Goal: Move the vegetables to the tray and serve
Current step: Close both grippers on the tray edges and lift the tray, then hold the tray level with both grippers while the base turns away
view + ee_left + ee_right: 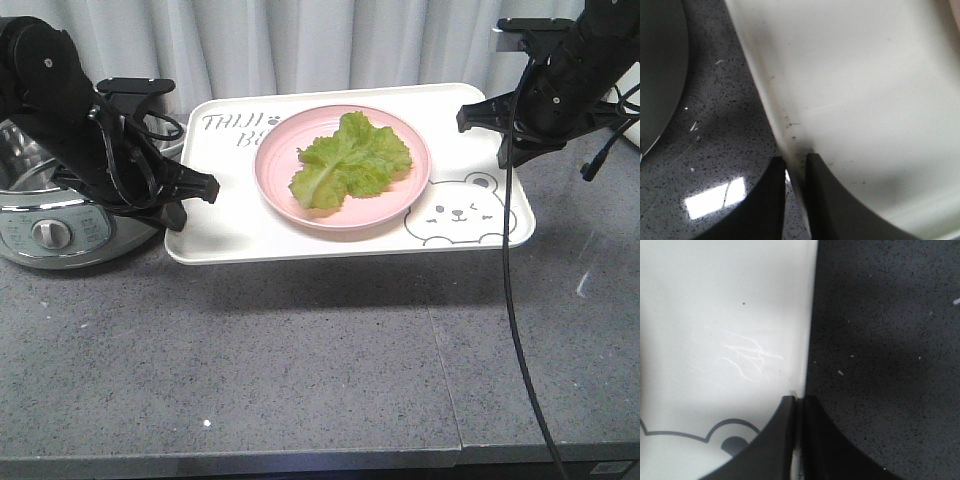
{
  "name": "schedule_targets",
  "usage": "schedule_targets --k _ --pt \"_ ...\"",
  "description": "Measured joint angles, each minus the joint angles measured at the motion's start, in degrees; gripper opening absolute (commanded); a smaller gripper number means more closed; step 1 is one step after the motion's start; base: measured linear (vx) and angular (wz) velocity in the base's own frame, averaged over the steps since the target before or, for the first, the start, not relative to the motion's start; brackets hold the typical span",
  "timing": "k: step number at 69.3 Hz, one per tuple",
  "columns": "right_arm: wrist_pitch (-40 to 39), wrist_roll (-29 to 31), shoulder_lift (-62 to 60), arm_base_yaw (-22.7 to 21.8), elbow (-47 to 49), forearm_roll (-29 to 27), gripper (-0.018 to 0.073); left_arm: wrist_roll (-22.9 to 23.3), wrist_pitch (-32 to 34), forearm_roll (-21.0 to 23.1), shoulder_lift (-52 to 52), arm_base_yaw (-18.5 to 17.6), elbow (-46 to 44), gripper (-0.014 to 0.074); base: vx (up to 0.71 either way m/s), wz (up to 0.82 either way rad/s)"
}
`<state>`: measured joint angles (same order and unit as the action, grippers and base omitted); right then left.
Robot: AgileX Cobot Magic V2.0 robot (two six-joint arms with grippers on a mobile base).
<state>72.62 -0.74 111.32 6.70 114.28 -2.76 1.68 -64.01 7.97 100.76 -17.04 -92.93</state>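
Observation:
The cream-white tray [230, 228] hangs above the grey counter and casts a shadow beneath. On it stands a round pink plate [345, 222] holding the vegetables, crinkly green lettuce leaves [350, 160]. My left gripper [205, 188] is shut on the tray's left rim. In the left wrist view its fingers [796, 161] pinch the rim of the tray [865, 100]. My right gripper [472, 115] is shut on the right rim near the middle. The right wrist view shows that gripper [797, 400] clamped over the tray's edge [715, 315], beside the bear print [730, 440].
A silver cooker pot [50, 225] sits at the far left, close behind my left arm, and shows as a dark curve [660, 65] in the left wrist view. A black cable [515, 300] hangs from my right arm across the counter [300, 370]. A white curtain lies behind.

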Motion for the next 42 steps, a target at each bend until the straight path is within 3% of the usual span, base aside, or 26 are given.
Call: schedule_targets --k 42 --pt "0.0 0.0 0.0 0.0 0.0 0.2 -0.0006 0.0 0.0 0.0 0.0 -0.2 0.0 -0.0006 0.0 0.0"
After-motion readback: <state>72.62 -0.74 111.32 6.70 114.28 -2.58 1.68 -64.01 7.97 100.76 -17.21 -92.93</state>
